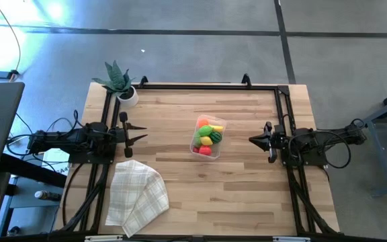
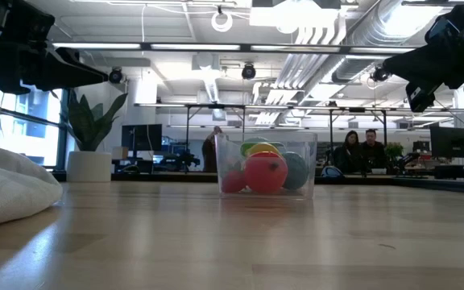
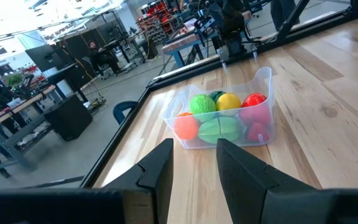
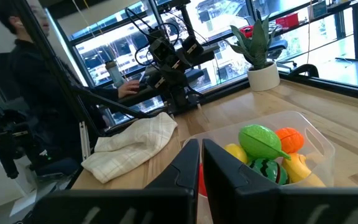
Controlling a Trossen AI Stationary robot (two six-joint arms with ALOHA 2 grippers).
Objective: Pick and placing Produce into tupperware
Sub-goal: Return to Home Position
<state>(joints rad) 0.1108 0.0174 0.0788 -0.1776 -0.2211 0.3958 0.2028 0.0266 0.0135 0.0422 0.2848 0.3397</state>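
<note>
— Judging by the bench point(image 1: 247, 195), is the job done?

— I think so. No piece lies loose on it, so the step in hand looks like going home. My left tool point(image 1: 144, 132) hangs at the left edge, fingers partly open, holding nothing. My right tool point(image 1: 251, 140) hangs at the right edge, fingers all but closed, also empty.

— Where is the tub?

— The tub point(image 1: 211, 119) stands mid-bench between my arms, well apart from both. It is clear-walled and lidless.

— And the produce?

— The produce point(image 1: 207, 137) is heaped inside, pieces touching: light green, yellow, red, orange and dark green. Next I'd only need to fold both arms away without clipping the tub.
</note>
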